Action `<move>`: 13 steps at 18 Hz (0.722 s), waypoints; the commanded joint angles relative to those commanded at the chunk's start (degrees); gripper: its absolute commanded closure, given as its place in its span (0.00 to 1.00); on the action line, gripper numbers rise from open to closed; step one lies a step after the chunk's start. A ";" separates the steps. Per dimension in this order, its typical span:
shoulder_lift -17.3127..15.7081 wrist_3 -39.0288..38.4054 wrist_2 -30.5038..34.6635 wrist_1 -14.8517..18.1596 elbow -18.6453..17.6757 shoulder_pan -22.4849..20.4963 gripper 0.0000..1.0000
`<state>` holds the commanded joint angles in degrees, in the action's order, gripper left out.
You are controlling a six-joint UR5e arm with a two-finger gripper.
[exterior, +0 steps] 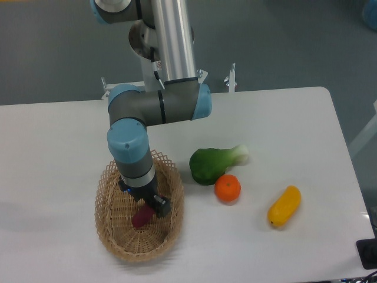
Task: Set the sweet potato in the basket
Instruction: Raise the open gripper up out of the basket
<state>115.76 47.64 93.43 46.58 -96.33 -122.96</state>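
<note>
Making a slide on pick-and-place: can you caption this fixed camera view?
Gripper reaches down to sweet potato in wicker basket; greens, orange and yellow vegetable wait nearby.

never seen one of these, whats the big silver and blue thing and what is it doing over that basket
That is a robot arm: silver tubes joined by blue-capped joints, ending in a two-finger gripper. There is only one picture, taken by a fixed camera looking down at a white table from the front.

The arm reaches down into an oval wicker basket. Right at its fingers is a small dark purple sweet potato, low inside the basket. From this angle I cannot tell whether the fingers grip it or have let go.

To the right, lying on the table outside the basket, are a green leafy vegetable, a round orange and a yellow oblong vegetable.
</note>
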 joint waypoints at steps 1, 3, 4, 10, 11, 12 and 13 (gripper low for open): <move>-0.53 -0.35 0.26 -0.09 0.26 0.00 0.00; -1.50 -0.97 0.35 0.00 1.93 -0.18 0.00; -2.11 -0.88 0.35 0.00 2.72 -0.44 0.00; -4.58 -0.18 1.66 0.52 8.25 -5.17 0.00; -5.27 -0.09 2.45 0.96 9.05 -6.75 0.00; -5.89 0.17 3.07 2.01 9.32 -7.90 0.00; -6.77 1.74 3.25 3.32 9.41 -9.22 0.00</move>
<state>108.99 49.38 96.68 49.91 -86.92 -132.17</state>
